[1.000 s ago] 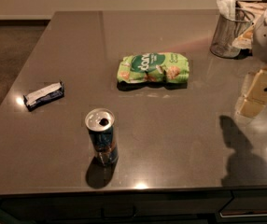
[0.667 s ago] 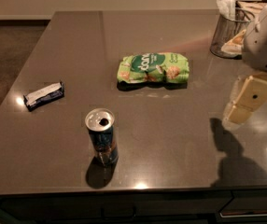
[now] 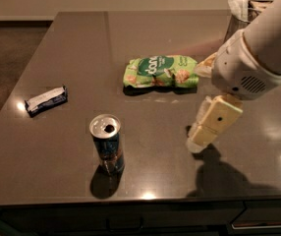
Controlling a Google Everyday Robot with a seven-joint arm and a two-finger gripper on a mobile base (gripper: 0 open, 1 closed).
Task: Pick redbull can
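The redbull can (image 3: 107,142) stands upright near the front edge of the dark table (image 3: 145,38), left of centre. It is slim, dark blue and silver, with a shiny top and a small dark opening. My gripper (image 3: 202,132) hangs from the white arm at the right, above the table and well to the right of the can. It holds nothing.
A green snack bag (image 3: 161,72) lies behind the can, mid-table. A blue-white snack bar wrapper (image 3: 46,100) lies at the left. A metal holder with white napkins (image 3: 239,14) stands at the back right corner. The table's front edge runs just below the can.
My arm and gripper have moved left and toward the table's centre, closer to the can. The can, bag and wrapper have not moved.
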